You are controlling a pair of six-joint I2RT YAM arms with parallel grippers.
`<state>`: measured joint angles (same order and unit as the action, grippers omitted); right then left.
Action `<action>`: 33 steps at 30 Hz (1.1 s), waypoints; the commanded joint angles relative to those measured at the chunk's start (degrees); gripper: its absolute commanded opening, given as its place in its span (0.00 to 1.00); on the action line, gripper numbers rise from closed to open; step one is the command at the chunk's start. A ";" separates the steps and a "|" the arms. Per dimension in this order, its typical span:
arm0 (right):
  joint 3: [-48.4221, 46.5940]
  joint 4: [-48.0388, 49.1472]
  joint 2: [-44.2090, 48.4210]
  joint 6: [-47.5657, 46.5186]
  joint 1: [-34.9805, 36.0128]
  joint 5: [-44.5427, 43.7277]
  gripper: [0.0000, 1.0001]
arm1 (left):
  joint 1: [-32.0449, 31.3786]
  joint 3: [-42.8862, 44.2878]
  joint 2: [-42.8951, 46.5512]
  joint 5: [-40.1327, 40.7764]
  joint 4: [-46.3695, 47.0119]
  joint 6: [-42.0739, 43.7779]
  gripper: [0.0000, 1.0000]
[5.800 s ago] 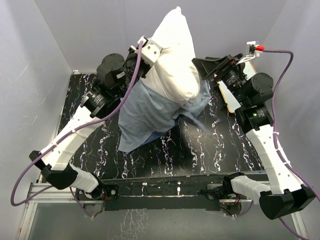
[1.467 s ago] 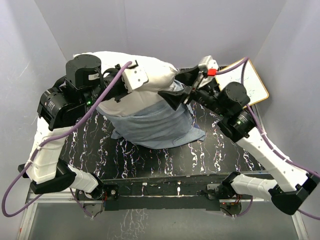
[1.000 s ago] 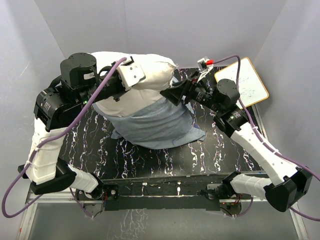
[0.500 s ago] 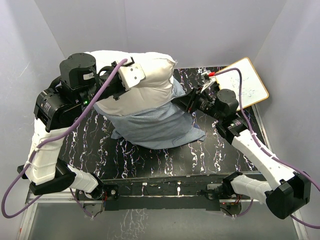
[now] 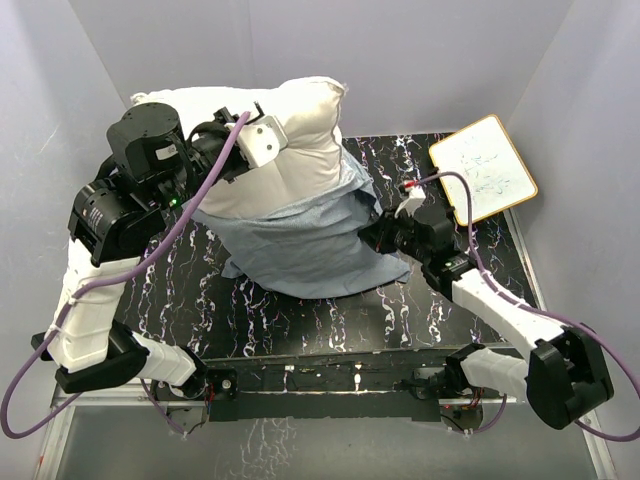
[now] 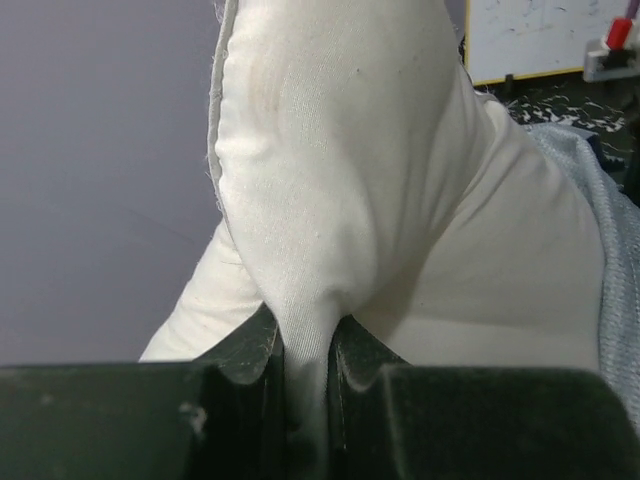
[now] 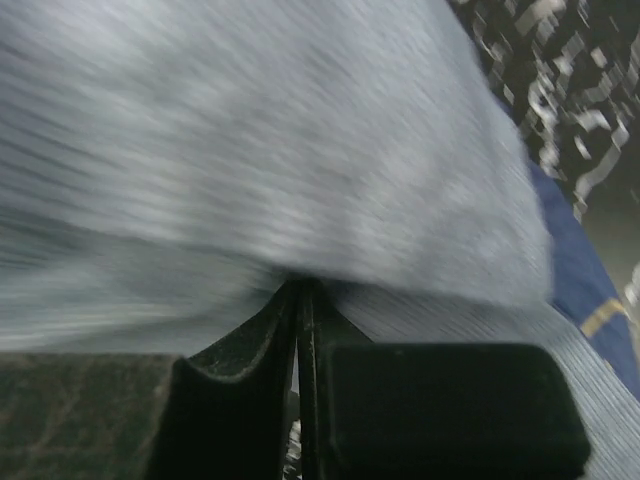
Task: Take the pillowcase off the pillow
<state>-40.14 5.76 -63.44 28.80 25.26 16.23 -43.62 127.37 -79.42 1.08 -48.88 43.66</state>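
Fabric in both hands: left hand (image 6: 305, 345) clamped on white pillow (image 5: 300, 120), raised over worktop (image 5: 300, 312); right hand (image 7: 297, 300) pinching pillowcase (image 5: 300, 250) (grey-blue inner side out) lower down.

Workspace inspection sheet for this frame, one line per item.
Surface: black marbled table, flat, partly covered by fabric.
Job's things: pillow held up at the far side, its upper part bare and its lower part inside the pillowcase. The pillowcase shows its grey-blue side, with its lower end on the table.
Clutter: white framed board at the far right corner, away from the fabric.
Tools: left tool shut on a pinch of pillow; right tool shut on the pillowcase at its right edge.
Cables: purple cable crosses in front of the pillow; another loops off the right wrist.
Surroundings: plain grey walls; nothing else seen.
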 commanded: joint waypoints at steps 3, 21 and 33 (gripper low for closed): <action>5.01 2.15 -1.78 -6.16 -0.30 -9.20 0.08 | -0.05 1.15 3.85 5.62 18.28 4.28 0.00; -18.84 9.08 6.67 -38.57 2.21 20.47 0.85 | 0.00 2.57 2.27 1.63 7.40 -1.62 0.00; -29.34 -7.55 -1.81 -64.39 15.58 12.97 0.64 | -0.06 4.02 1.28 1.81 7.50 -2.00 0.00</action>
<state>-66.67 1.76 -64.07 -27.49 38.54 35.05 -43.62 128.16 -79.24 2.96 -47.27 41.87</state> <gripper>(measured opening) 0.724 0.091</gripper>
